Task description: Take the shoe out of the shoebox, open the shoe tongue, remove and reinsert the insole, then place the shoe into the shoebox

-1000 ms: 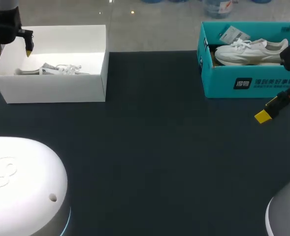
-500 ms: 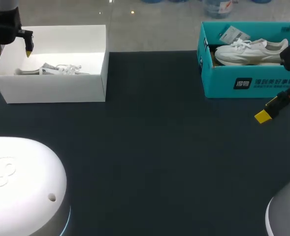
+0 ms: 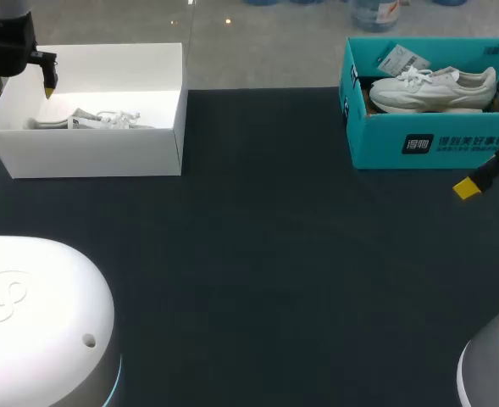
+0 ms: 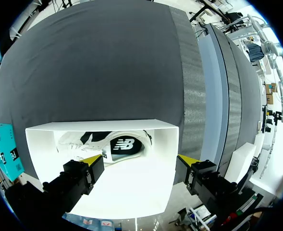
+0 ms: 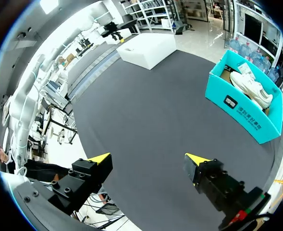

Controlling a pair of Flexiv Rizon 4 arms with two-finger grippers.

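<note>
**Head view.** The left gripper [image 3: 22, 85] hangs over the far left corner of the white shoebox [image 3: 88, 157]. Its jaws are apart and hold nothing. A pale shoe [image 3: 97, 119] sits upright on the box floor, below and to the right of the fingers. The teal shoebox [image 3: 427, 144] stands at the far right of the table [image 3: 266, 254], with a second shoe [image 3: 431, 87] and a paper tag inside. The right gripper [image 3: 478, 180] sits just in front of the teal shoebox, above the table. Only one of its yellow tips shows here.

**Left wrist view.** The gripper looks straight down into the white shoebox. The shoe rests against the wall ahead of the fingers, not between them. The fingers are spread wide and touch neither shoe nor box.

**Right wrist view.** The jaws stand wide apart over bare table and are empty. The teal shoebox is well ahead and off to one side.

**Assessment.** The task is at its first step: neither shoe has left its box. For the white shoebox, the left gripper should shift along the box until the shoe's heel or collar lies between the fingers. It should descend clear of the walls, close on a firm edge rather than the laces, then lift straight up. The main risk is dragging the light box along with the shoe.
</note>
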